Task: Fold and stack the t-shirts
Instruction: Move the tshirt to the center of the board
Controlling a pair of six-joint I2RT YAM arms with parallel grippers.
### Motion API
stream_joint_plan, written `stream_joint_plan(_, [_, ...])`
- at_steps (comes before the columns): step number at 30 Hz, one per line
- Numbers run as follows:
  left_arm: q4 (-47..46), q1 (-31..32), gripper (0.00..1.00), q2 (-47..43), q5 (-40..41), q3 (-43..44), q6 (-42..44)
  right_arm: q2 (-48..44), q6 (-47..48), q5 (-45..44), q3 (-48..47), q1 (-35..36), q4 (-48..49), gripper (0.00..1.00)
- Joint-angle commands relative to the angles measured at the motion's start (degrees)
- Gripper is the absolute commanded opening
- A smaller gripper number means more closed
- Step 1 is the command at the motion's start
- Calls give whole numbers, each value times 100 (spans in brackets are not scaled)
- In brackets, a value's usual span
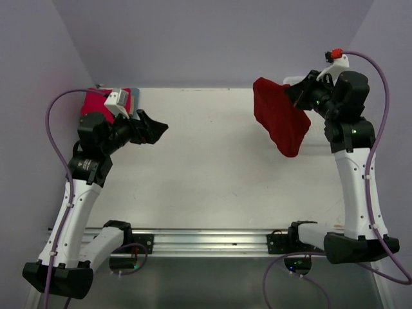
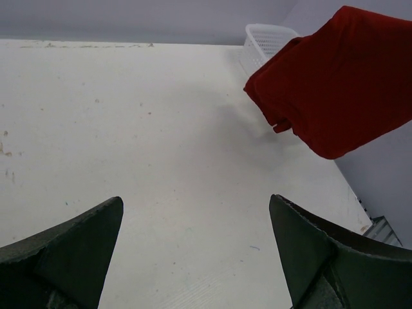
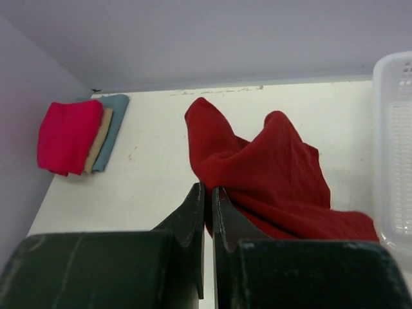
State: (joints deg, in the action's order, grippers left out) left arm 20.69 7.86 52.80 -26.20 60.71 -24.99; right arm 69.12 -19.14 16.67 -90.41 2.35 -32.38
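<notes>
My right gripper [image 1: 295, 95] is shut on the dark crimson t-shirt [image 1: 280, 119] and holds it bunched above the table at the far right; the shirt also shows in the right wrist view [image 3: 270, 174] and in the left wrist view [image 2: 335, 84]. A folded stack lies in the far left corner: the pinkish-red t-shirt [image 3: 64, 135] on top, a tan layer, then the blue-grey t-shirt [image 3: 116, 122]. In the top view the stack [image 1: 103, 102] is partly hidden behind my left arm. My left gripper [image 1: 159, 129] is open and empty over the table's left part, its fingers [image 2: 71, 248] wide apart.
A white mesh basket [image 3: 394, 154] stands at the far right of the table, mostly hidden behind the right arm in the top view; it also shows in the left wrist view [image 2: 267, 38]. Lilac walls close the back and both sides. The mounting rail [image 1: 206, 241] runs along the near edge.
</notes>
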Motion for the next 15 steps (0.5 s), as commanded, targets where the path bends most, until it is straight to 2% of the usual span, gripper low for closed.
stream_joint_plan(1, [5, -47, 100, -59, 88, 213, -32, -92, 24, -192, -205, 29, 153, 0])
stream_joint_plan(4, [5, -47, 100, -68, 106, 214, -32, 109, -73, 327, -284, 72, 75, 0])
stream_joint_plan(7, [-3, -47, 100, -76, 115, 213, -32, 426, -20, 1529, -459, 318, -31, 0])
stream_joint_plan(8, [5, -47, 100, -76, 115, 213, -41, 514, 32, 2298, -616, 510, -92, 0])
stream_joint_plan(11, [14, -47, 100, -111, 132, 205, -41, 778, 331, 3314, -784, 949, -312, 0])
stream_joint_plan(14, [32, -47, 100, -155, 159, 213, -23, 761, 928, 4009, -803, 1398, -689, 0])
stream_joint_plan(15, [41, -47, 100, -182, 176, 222, -14, 778, 1382, 4368, -872, 1487, -917, 0])
